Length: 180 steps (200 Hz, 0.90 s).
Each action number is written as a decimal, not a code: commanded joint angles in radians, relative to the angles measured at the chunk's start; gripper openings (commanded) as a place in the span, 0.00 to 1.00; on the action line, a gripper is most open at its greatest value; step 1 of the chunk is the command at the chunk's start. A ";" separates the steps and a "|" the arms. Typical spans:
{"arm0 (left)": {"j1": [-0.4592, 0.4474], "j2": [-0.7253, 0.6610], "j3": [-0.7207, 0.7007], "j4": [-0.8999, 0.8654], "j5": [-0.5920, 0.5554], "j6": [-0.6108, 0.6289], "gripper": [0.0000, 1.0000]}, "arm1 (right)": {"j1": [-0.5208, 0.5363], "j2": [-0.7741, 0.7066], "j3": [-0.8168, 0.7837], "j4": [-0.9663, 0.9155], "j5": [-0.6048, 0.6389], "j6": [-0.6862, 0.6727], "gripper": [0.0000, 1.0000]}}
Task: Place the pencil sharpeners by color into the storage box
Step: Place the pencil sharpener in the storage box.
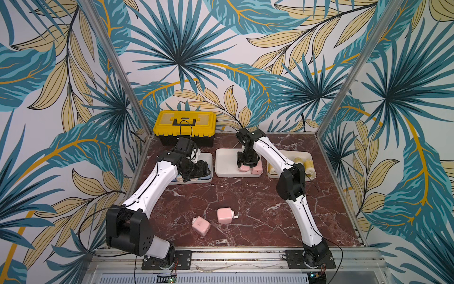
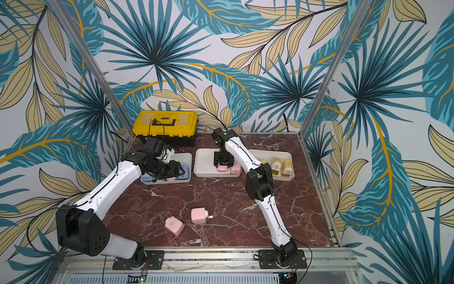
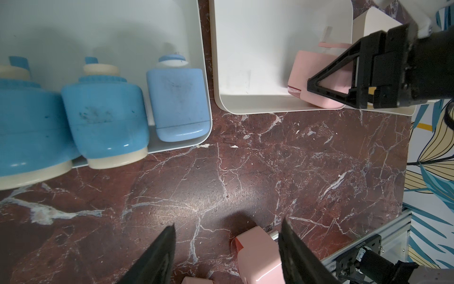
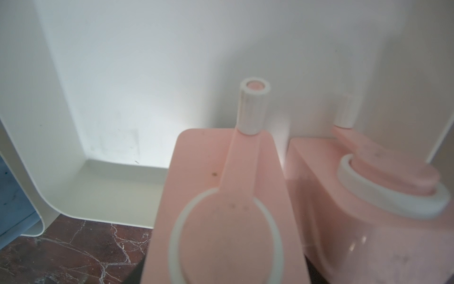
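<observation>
the dark red marble tabletop (image 1: 258, 196) lies open mid-table; two loose pink plastic sharpeners (image 1: 201, 225) (image 1: 225, 215) near the front and three white trays (image 1: 224, 161) behind obstruct passage.

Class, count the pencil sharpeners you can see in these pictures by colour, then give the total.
Pink pencil sharpeners: 4
Blue pencil sharpeners: 3 in view
Yellow pencil sharpeners: 3 in view
Total: 10 in view; more blue or yellow ones may be hidden.
</observation>
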<state>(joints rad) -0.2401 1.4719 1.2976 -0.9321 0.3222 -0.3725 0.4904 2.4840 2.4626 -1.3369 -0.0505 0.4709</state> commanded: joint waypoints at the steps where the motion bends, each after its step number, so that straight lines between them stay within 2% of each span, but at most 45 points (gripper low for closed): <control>1: 0.008 -0.006 -0.003 0.001 0.008 0.014 0.68 | -0.003 0.016 -0.010 -0.021 -0.010 0.012 0.47; 101: 0.008 -0.001 -0.011 0.001 0.010 0.007 0.68 | -0.006 0.019 -0.010 -0.061 -0.017 -0.012 0.47; 180: 0.008 0.002 -0.014 0.001 0.010 0.008 0.68 | -0.007 0.047 -0.010 -0.065 -0.018 -0.015 0.53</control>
<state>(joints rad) -0.2401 1.4719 1.2964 -0.9321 0.3229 -0.3721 0.4850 2.4973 2.4626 -1.3705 -0.0608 0.4637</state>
